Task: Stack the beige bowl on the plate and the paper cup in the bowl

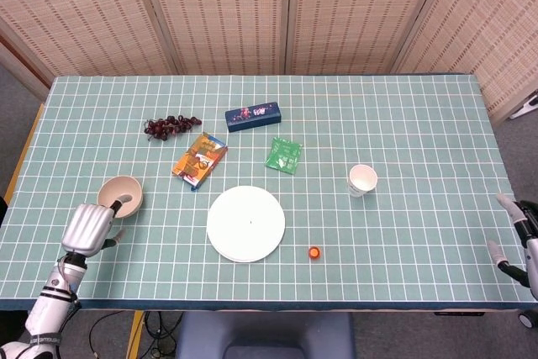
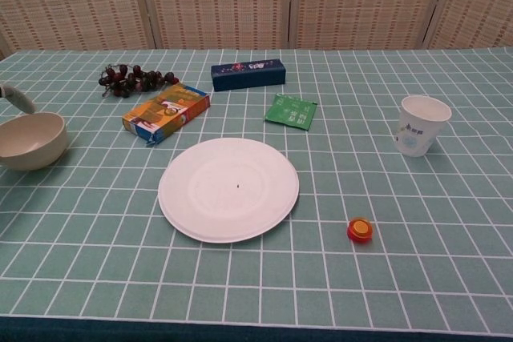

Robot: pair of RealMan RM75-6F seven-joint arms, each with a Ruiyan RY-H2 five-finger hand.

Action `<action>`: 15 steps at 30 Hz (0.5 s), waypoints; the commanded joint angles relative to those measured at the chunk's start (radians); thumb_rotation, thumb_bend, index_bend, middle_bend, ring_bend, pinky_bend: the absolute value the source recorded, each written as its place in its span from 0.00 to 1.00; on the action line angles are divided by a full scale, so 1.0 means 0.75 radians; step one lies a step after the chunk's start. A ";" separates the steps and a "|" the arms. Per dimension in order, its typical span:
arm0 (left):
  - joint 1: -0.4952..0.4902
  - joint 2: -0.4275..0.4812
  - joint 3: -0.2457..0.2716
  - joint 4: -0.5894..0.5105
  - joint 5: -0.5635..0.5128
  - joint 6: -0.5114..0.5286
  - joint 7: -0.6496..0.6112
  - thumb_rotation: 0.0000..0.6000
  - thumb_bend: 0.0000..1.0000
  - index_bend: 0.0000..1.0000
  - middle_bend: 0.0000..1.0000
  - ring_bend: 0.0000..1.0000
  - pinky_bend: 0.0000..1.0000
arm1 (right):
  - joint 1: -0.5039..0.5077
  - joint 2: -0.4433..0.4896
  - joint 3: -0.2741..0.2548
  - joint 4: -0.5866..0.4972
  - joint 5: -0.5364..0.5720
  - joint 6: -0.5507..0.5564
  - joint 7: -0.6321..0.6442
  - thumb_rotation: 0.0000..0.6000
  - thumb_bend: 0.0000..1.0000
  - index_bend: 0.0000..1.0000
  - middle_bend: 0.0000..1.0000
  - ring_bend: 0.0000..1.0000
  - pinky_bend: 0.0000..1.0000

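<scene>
The beige bowl (image 1: 120, 197) stands upright near the table's left edge and shows at the far left of the chest view (image 2: 30, 140). My left hand (image 1: 91, 226) sits just in front of the bowl, its fingers (image 1: 123, 202) spread and reaching over the near rim. One fingertip (image 2: 18, 99) shows above the bowl in the chest view. Whether the fingers touch the bowl I cannot tell. The white plate (image 1: 245, 223) (image 2: 228, 188) lies bare at the front centre. Right of it stands the paper cup (image 1: 362, 180) (image 2: 422, 124), upright. My right hand (image 1: 523, 241) hangs at the table's right edge, fingers apart, holding nothing.
Behind the plate lie an orange snack box (image 1: 200, 159), a bunch of dark grapes (image 1: 171, 126), a dark blue box (image 1: 253, 116) and a green packet (image 1: 284, 155). A small orange cap (image 1: 314, 252) (image 2: 360, 231) sits just right of the plate.
</scene>
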 commanded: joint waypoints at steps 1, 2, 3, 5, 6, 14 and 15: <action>-0.035 -0.041 -0.012 0.044 -0.056 -0.050 0.064 1.00 0.25 0.30 0.90 0.84 0.97 | -0.003 0.001 -0.001 0.002 0.003 0.002 0.003 1.00 0.29 0.15 0.25 0.19 0.33; -0.039 -0.044 -0.012 0.045 -0.070 -0.059 0.084 1.00 0.25 0.31 0.91 0.85 0.98 | -0.004 0.001 -0.001 0.003 0.004 0.002 0.004 1.00 0.29 0.15 0.25 0.19 0.33; -0.044 -0.048 -0.012 0.043 -0.088 -0.068 0.108 1.00 0.25 0.31 0.92 0.86 0.98 | -0.006 0.002 -0.001 0.004 0.006 0.003 0.005 1.00 0.29 0.15 0.25 0.19 0.33; -0.049 -0.053 -0.013 0.042 -0.112 -0.076 0.134 1.00 0.25 0.32 0.93 0.87 0.98 | -0.008 0.002 -0.002 0.005 0.007 0.003 0.006 1.00 0.29 0.15 0.25 0.19 0.33; -0.051 -0.056 -0.014 0.043 -0.125 -0.080 0.147 1.00 0.25 0.33 0.94 0.87 0.98 | -0.008 0.002 -0.002 0.005 0.008 0.003 0.007 1.00 0.29 0.15 0.25 0.19 0.33; -0.082 -0.101 -0.031 0.108 -0.232 -0.126 0.199 1.00 0.25 0.35 0.95 0.89 0.99 | -0.004 0.000 -0.002 0.009 0.011 -0.007 0.012 1.00 0.29 0.15 0.25 0.19 0.33; -0.087 -0.108 -0.033 0.120 -0.242 -0.132 0.199 1.00 0.25 0.36 0.96 0.89 0.99 | -0.004 -0.001 -0.001 0.010 0.011 -0.007 0.012 1.00 0.29 0.15 0.25 0.19 0.33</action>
